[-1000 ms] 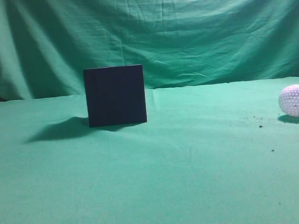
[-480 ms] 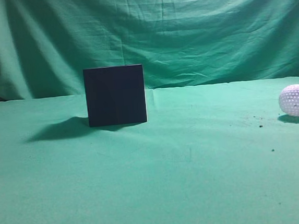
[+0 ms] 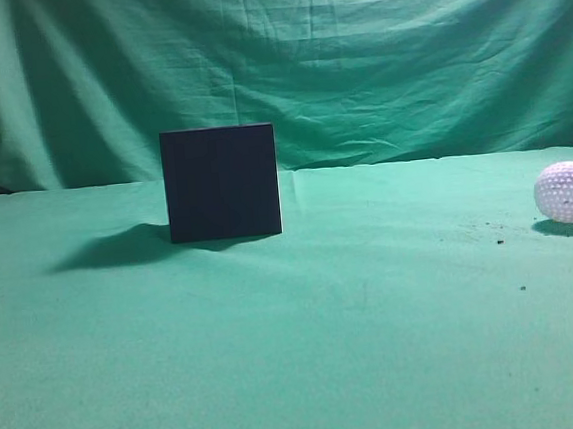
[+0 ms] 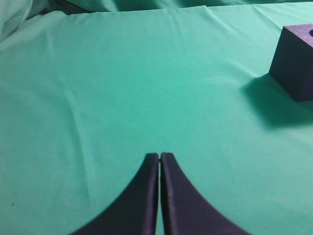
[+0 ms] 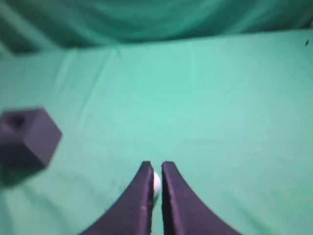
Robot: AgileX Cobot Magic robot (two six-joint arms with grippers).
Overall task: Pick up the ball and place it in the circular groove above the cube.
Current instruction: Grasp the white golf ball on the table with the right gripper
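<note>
While both sets of jaws sit nearly closed and empty, you have nothing in hand yet. The left gripper (image 4: 160,155) shows its jaws pressed together over bare green cloth. The right gripper (image 5: 156,165) has only a narrow slit between its jaws, and a sliver of the ball (image 5: 156,182) shows through that slit, lying on the bench beyond the tips, not held.

In the exterior view the ball (image 3: 568,192) rests near the right edge of the bench (image 3: 378,347), well apart from the cube (image 3: 221,183), which stands toward the back edge, left of centre. The right wrist view shows a round recess in the cube's top face, though blurred.

The step in hand looks like the reach for the ball, so use the right arm. Open those jaws wide before you descend, since the ball will roll at any glancing touch. Centre them on its widest part and close gently. A few dark specks lie on the cloth near the ball.

No brand, label or writing can be read anywhere.
</note>
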